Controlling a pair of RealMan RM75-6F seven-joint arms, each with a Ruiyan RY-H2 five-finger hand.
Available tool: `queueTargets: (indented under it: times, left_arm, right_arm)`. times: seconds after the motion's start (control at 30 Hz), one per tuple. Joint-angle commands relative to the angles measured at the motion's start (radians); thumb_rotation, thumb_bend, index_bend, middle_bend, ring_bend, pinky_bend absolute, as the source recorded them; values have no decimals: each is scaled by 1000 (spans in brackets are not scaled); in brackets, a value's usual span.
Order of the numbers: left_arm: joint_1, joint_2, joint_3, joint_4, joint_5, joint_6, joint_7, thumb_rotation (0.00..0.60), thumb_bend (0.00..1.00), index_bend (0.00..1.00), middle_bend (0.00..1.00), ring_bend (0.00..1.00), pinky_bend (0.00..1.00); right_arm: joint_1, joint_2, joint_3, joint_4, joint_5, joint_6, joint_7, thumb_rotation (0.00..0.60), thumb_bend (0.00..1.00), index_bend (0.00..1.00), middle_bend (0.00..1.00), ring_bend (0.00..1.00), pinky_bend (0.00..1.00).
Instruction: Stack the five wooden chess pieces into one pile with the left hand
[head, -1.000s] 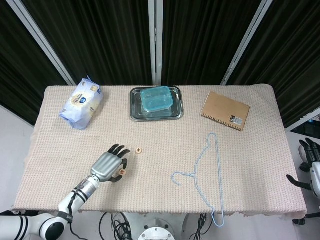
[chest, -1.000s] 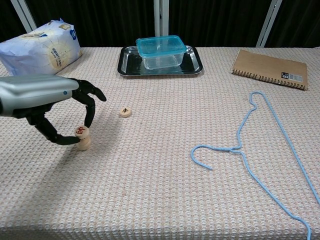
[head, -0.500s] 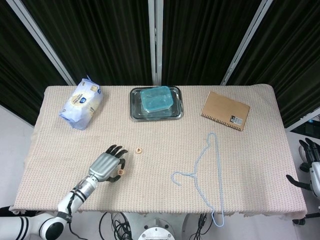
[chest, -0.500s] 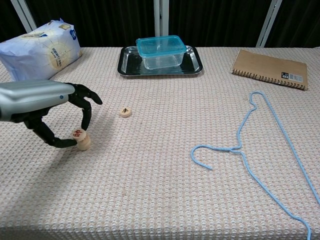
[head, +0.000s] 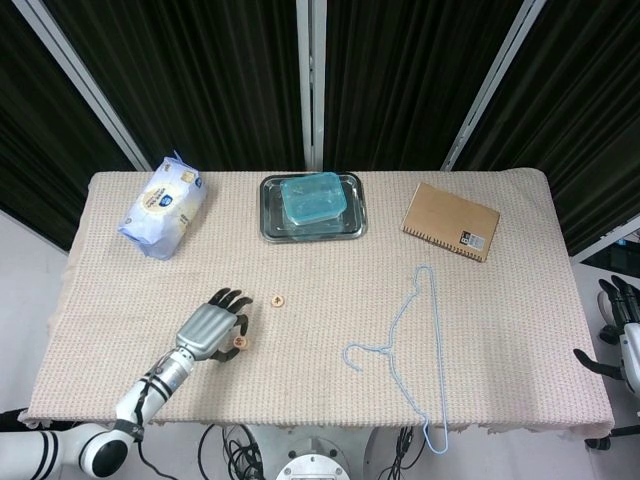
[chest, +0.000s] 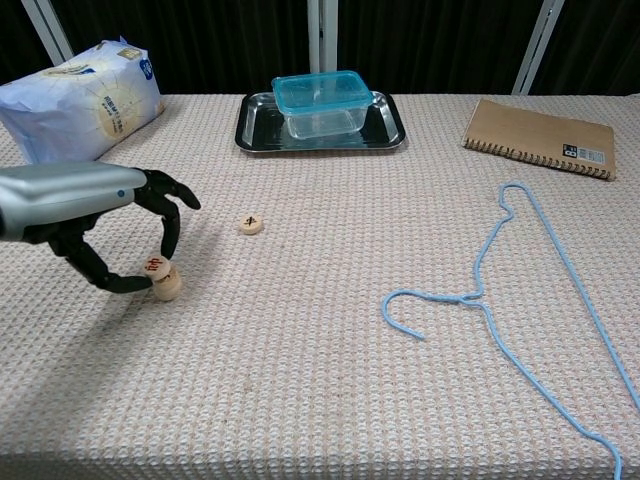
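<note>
A short pile of round wooden chess pieces (chest: 167, 285) stands on the cloth at the front left, and in the head view the same pile (head: 240, 343) sits by my fingertips. Its top piece (chest: 155, 267), with a red character, sits tilted. My left hand (chest: 105, 210) (head: 208, 330) arches over it from the left, thumb and a fingertip pinching that top piece. One more single chess piece (chest: 251, 225) (head: 279, 300) lies flat to the right, further back, apart from the pile. My right hand (head: 620, 325) hangs off the table's right edge, fingers apart, holding nothing.
A blue wire hanger (chest: 520, 290) lies on the right half. At the back stand a metal tray (chest: 385, 130) carrying a teal-lidded container (chest: 320, 100), a tissue pack (chest: 80, 95) at the left and a brown notebook (chest: 540, 138) at the right.
My left hand has drawn slightly to the left and its fingers have lowered around the pile's top piece, which now leans more. The single piece and the right hand have not moved.
</note>
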Motion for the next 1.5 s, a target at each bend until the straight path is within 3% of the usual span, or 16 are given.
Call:
queueTargets:
  times: [0.03,0.6,0.83,1.13,1.33,1.5]
  left_arm:
    - [0,0,-1,1,5,-2,-4,600,263,465,108,0,0]
    - [-2,-9,-11,-3,0,-7,6,600,262,428,108,0,0]
    - [-3,44,-2,-60,-18,-9,35,600,263,251,78,0,0]
    - [-22,139,-38,-170,-38,7,56,600,294,232,47,0,0]
    - [-43,31,-106,-32,-15,56,26,600,277,246,48,0,0]
    - [-88,-75,-141,109,-44,0,-14,600,220,289,62,0,0]
  right_arm:
    - [0,-1,0,-1,1,-1,-3,600,73,0,0,0,0]
    - [3,-1,1,1,8,-8,-4,600,73,0,0,0,0]
    - [-1,-1,4,1,10,0,-2,600,72,0,0,0,0]
    - [-1,0,4,-1,10,1,-3,600,73,0,0,0,0]
    - [-2,-1,2,-1,5,3,-3,600,73,0,0,0,0]
    - [-1,-1,3,1,7,-2,1,600,73,0,0,0,0]
